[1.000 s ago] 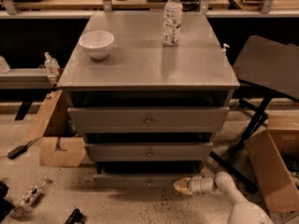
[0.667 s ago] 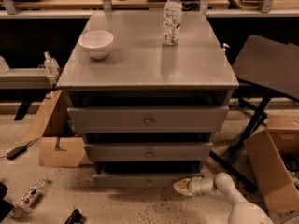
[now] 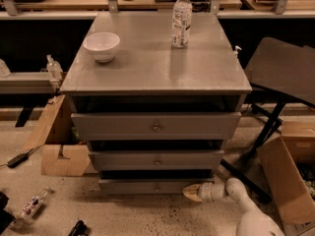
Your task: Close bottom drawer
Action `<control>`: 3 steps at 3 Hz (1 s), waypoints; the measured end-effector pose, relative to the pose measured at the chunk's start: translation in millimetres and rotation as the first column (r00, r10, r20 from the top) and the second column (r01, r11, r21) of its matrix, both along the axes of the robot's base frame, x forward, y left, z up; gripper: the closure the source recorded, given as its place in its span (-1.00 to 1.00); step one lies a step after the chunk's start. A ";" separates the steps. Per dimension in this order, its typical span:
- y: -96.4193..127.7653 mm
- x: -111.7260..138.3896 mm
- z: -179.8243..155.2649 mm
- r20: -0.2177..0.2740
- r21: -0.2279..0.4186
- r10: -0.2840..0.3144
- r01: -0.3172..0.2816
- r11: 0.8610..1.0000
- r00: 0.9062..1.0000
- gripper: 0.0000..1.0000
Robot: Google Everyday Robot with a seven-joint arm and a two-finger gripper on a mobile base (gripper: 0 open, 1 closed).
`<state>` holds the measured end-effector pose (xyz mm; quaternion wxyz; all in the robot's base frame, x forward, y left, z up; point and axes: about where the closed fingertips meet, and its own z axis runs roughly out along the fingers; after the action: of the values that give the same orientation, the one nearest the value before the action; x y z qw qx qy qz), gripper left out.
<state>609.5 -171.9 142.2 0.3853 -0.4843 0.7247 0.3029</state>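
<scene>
Gripper [image 3: 193, 192] unmoved, pinched together, empty, by the right end of bottom drawer [image 3: 147, 186], whose camera-facing front runs left-right.

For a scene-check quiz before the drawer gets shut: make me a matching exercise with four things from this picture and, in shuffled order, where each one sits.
Things:
1. white bowl
2. water bottle
3. bottom drawer
4. gripper

Places:
A. low down, in front of the bottom drawer's picture-right part
B. on the cabinet top, picture-left side
C. lowest in the cabinet, under the middle drawer
D. on the cabinet top, toward the back

Pairs: 1-B, 2-D, 3-C, 4-A
</scene>
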 end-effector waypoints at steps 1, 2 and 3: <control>2.8 -1.1 -1.3 -0.003 0.002 0.003 -0.003 1.000 1.000 0.62; 5.8 -2.1 -2.7 -0.005 0.005 0.006 -0.006 1.000 1.000 0.15; 8.7 -3.1 -3.9 -0.008 0.007 0.010 -0.010 1.000 1.000 -0.31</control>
<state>606.4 -163.2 138.3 0.3827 -0.4853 0.7228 0.3092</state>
